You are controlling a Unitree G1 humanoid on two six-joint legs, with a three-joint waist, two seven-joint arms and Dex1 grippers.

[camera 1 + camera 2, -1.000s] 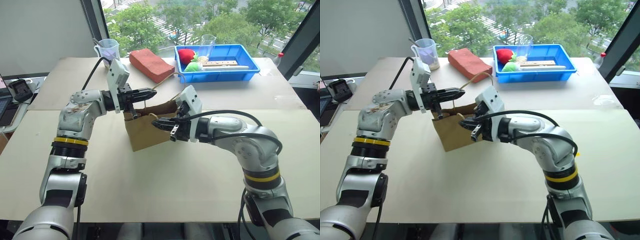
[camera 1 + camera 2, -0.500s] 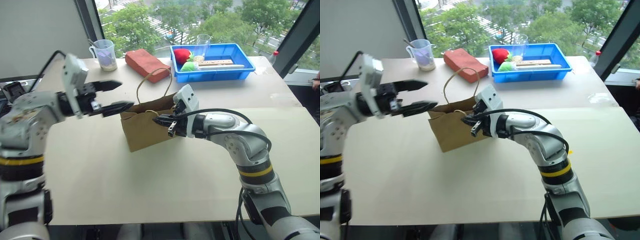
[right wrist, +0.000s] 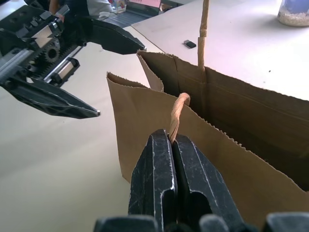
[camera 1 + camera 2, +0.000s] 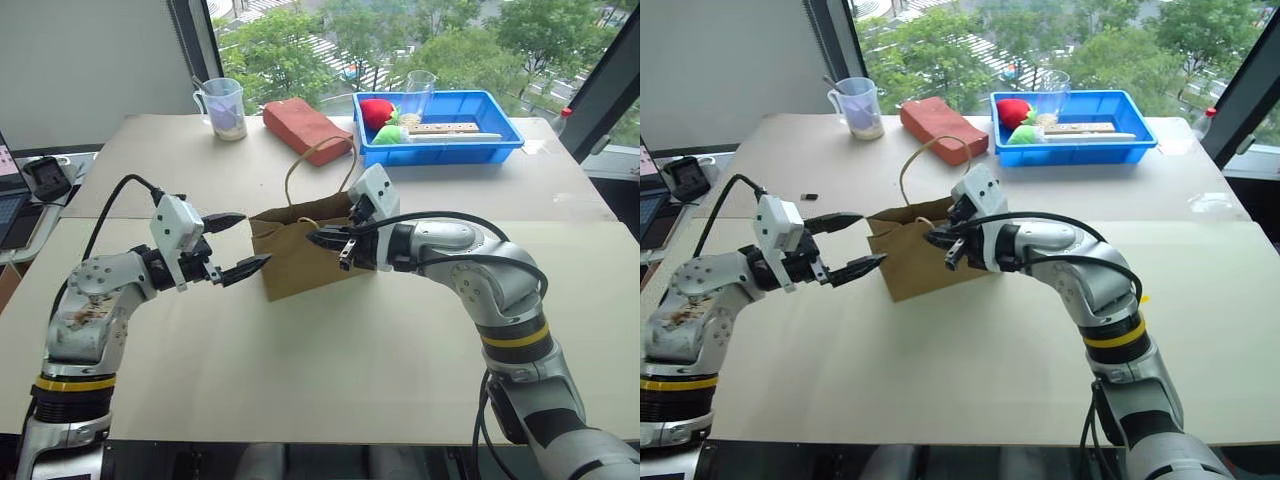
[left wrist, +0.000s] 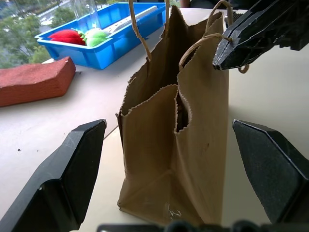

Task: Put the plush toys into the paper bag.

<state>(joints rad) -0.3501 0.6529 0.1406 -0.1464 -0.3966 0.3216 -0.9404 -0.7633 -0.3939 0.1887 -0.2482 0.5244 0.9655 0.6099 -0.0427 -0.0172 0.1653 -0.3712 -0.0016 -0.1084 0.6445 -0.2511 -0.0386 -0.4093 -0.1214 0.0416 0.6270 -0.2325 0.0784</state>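
Left eye view, from the robot's left side across: the left gripper (image 4: 233,245) stands beside the end of the bag, its two black fingers spread wide and holding nothing. Next comes the brown kraft paper bag (image 4: 300,255), upright on the pale table (image 4: 330,380) with its mouth only partly open. The right gripper (image 4: 325,240) is pinched tight on the bag's near twisted-cord handle (image 3: 177,112).

The red and green plush toys lie in the blue tray, not inside the bag.

In my judgement the bag stands mainly on its own base. A tug from the right arm could tip or drag it, or tear the cord from the paper. The open left fingers, so near the bag's thin end wall, could crumple it and close the mouth.
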